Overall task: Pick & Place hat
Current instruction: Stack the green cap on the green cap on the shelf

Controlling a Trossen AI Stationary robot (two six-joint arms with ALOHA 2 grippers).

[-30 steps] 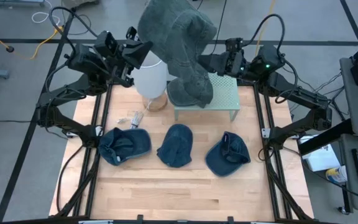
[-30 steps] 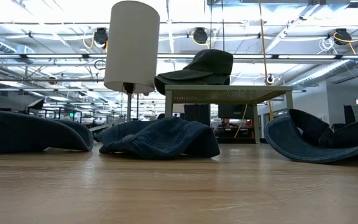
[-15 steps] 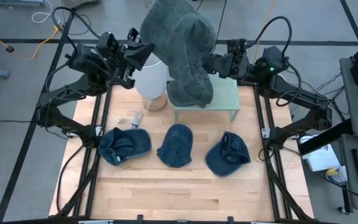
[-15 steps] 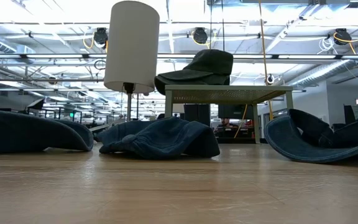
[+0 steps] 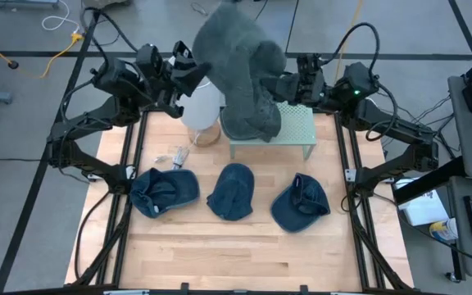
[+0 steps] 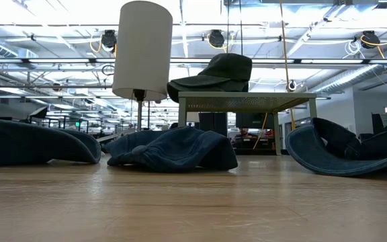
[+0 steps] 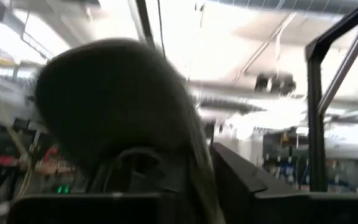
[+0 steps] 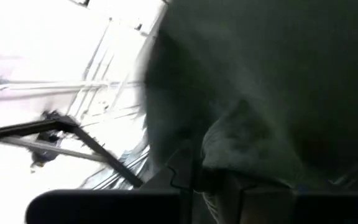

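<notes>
Large grey-green fabric hat (image 5: 240,65) is held in the air above the pale green perforated metal stand (image 5: 295,131), beside the white cylindrical lamp (image 5: 201,105). Left gripper (image 5: 183,72) and right gripper (image 5: 289,84) flank it; cannot tell whether either's fingers are apart. Risk: a lopsided pull drags the hat into the lamp. 3 dark blue caps (image 5: 232,192) lie below.

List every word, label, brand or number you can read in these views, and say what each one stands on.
No text can be read in any view.
The three dark blue denim caps on the wooden table show no logo or lettering.
The grey-green hat on the pale green perforated stand shows none either.
The white cylindrical lamp is plain.
The small crumpled item beside the lamp base is too small to read.
</notes>
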